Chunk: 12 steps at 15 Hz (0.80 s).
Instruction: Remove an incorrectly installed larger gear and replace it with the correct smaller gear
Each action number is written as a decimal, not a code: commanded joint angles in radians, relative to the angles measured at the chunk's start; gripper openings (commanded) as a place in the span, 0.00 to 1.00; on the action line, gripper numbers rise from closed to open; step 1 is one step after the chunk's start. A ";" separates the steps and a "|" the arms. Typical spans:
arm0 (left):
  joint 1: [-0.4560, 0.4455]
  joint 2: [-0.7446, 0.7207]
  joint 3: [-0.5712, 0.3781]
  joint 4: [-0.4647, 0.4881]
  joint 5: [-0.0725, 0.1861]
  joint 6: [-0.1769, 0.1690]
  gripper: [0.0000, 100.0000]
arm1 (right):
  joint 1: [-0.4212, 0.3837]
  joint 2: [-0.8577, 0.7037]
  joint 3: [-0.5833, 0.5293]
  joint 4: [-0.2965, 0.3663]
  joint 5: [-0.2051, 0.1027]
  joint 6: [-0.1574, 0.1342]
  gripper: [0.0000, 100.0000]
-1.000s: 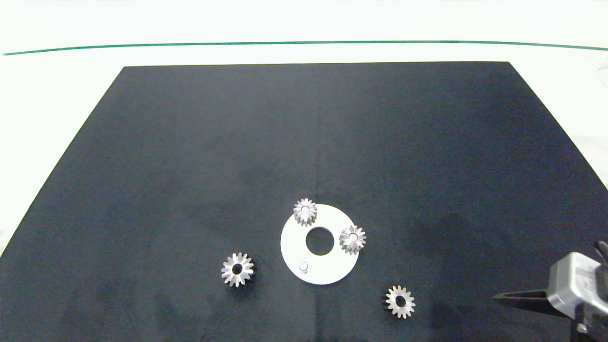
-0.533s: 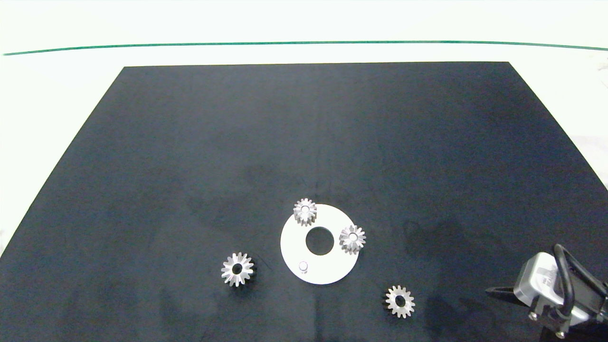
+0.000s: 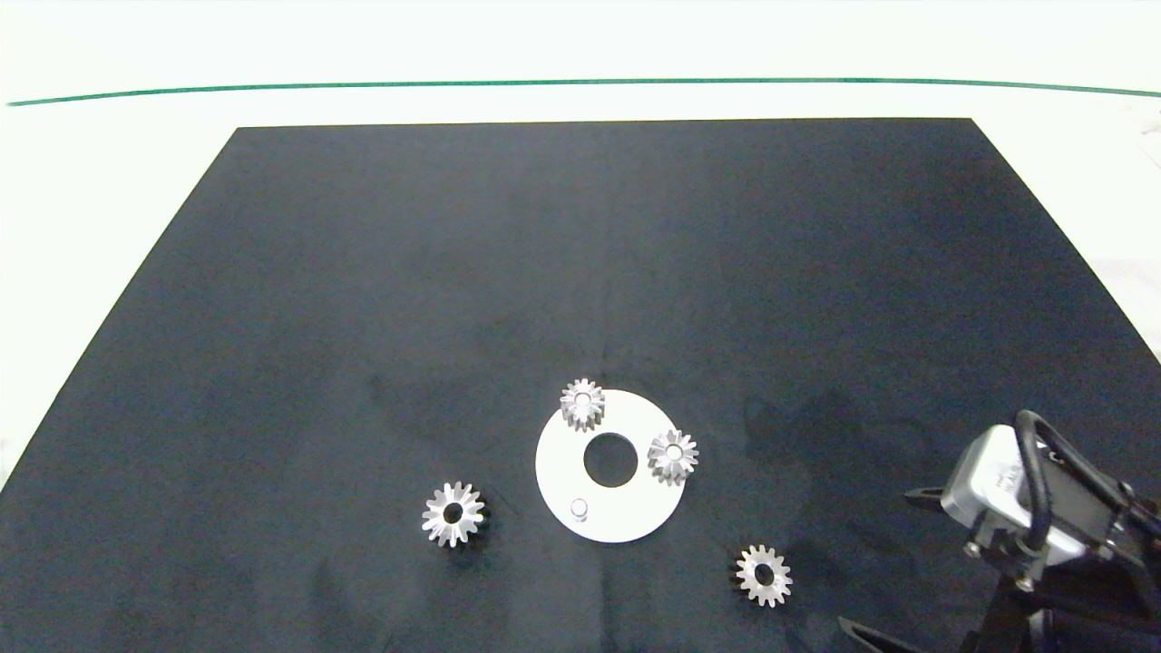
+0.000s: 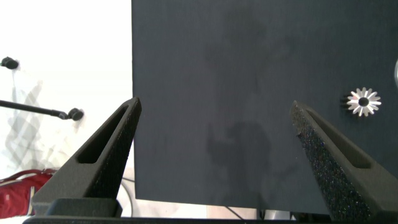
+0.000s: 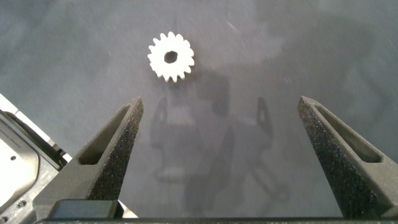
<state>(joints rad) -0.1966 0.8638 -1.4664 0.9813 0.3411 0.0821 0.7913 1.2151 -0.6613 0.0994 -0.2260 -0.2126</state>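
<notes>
The larger gear (image 3: pixel 453 514), star-like with long teeth, lies flat on the black mat to the left of the white disc (image 3: pixel 626 517); it also shows in the left wrist view (image 4: pixel 364 101). The smaller gear (image 3: pixel 764 575) with blunt teeth lies on the mat to the right of the disc and in front of it. My right gripper (image 3: pixel 875 559) hovers open just right of that gear, which lies ahead of its fingers (image 5: pixel 171 57) and outside them. My left gripper (image 4: pixel 214 109) is open and empty over the mat's left edge, out of the head view.
Two small gears (image 3: pixel 582 404) (image 3: pixel 673 456) sit on pegs on the disc, and a third peg (image 3: pixel 579 510) stands bare. The black mat (image 3: pixel 580 254) covers most of the white table. A green line (image 3: pixel 580 82) runs along the far side.
My right arm has come further in from the right edge towards the smaller gear, and its wrist has tilted downward. The gears and the disc have not moved.
</notes>
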 commanded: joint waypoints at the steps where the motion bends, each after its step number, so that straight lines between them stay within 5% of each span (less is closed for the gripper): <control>1: -0.003 -0.012 -0.014 0.005 -0.001 0.001 1.00 | 0.013 0.110 -0.055 0.026 -0.003 -0.008 1.00; 3: -0.003 -0.017 -0.031 0.005 -0.004 -0.001 1.00 | 0.028 0.152 -0.081 0.072 -0.001 -0.013 1.00; 12: -0.004 -0.031 -0.032 0.005 -0.002 -0.001 1.00 | 0.069 0.291 -0.144 0.074 -0.007 -0.013 1.00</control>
<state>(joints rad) -0.2011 0.8355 -1.4985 0.9809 0.3370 0.0809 0.8562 1.4830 -0.8023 0.1713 -0.2309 -0.2236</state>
